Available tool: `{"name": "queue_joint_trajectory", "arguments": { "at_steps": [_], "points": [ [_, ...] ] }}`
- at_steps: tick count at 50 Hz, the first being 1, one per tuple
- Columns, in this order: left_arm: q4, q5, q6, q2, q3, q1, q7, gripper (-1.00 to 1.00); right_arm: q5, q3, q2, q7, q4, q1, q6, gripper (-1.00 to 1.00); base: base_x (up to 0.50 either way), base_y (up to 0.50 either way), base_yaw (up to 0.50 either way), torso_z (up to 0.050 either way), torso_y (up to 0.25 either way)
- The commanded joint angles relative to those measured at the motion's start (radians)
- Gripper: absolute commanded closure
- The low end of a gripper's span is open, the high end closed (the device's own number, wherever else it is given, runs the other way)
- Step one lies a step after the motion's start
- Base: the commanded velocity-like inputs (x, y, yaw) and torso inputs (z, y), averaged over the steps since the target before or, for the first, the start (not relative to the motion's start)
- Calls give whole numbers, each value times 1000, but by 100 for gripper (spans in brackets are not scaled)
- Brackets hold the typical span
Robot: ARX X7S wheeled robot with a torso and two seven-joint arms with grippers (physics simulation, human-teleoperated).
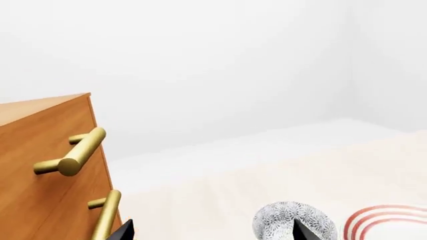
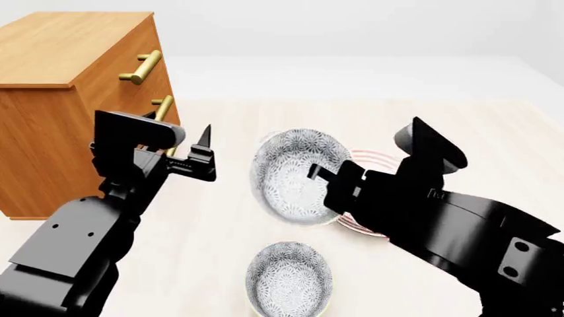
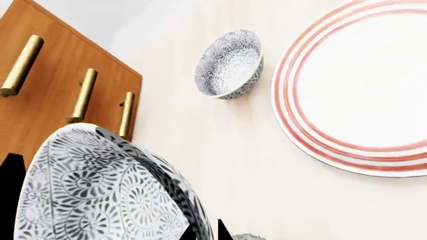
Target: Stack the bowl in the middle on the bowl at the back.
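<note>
The right gripper (image 2: 324, 179) has its fingers pinching the rim of the middle bowl (image 2: 295, 175), which hangs lifted off the tabletop (image 2: 211, 224) and tipped only somewhat, so its open mouth faces up to the head camera and its round axis lies closer to upright than level. The relation that matters is where the back bowl (image 3: 230, 64) sits from those fingers: the right wrist view shows it well apart from them, farther out across the tabletop, upright, just beside the red-ringed plate (image 3: 360, 95) and between that plate and the wooden drawer chest (image 3: 60, 85). In the head view the held bowl covers it entirely. My judgement is that the right arm, already carrying the bowl, is the one to finish the move, and that it must bring the bowl level again before lowering it so the two nest rather than catch rim on rim. The left gripper (image 2: 205, 153) hovers near the chest with its fingers spread and nothing between them, apart from every bowl. All three bowls, counting the near bowl (image 2: 289, 277) standing alone closer to the robot, look like hard glazed ware, deep and round, white with a fine grey-blue swirl pattern inside and out; the plate is flat, wide and smooth, the tabletop pale and matt, the chest handles brassy cylinders
</note>
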Motion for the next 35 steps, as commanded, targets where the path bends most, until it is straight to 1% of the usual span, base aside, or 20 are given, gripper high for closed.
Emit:
{"name": "queue_joint_trajectory", "arguments": {
  "at_steps": [1, 7, 15, 22, 35],
  "points": [
    [15, -11, -2, 4, 1, -3, -3, -100, 222, -21, 103, 125, -243, -131, -159, 100, 0, 0, 0, 0, 0],
    [19, -15, 0, 3, -6, -2, -5, -100, 218, -54, 105, 102, -258, -179, -202, 100, 0, 0, 0, 0, 0],
    [18, -12, 5, -4, -10, 0, -12, -100, 250, -53, 91, 60, -257, -236, -252, 100, 0, 0, 0, 0, 0],
    [26, -9, 1, -7, -6, -1, -18, -100, 277, -77, 98, 54, -257, -244, -261, 100, 0, 0, 0, 0, 0],
    [25, -12, -1, -12, -8, -6, -23, -100, 239, -126, 117, 12, -202, -247, -231, 100, 0, 0, 0, 0, 0]
  ]
}}
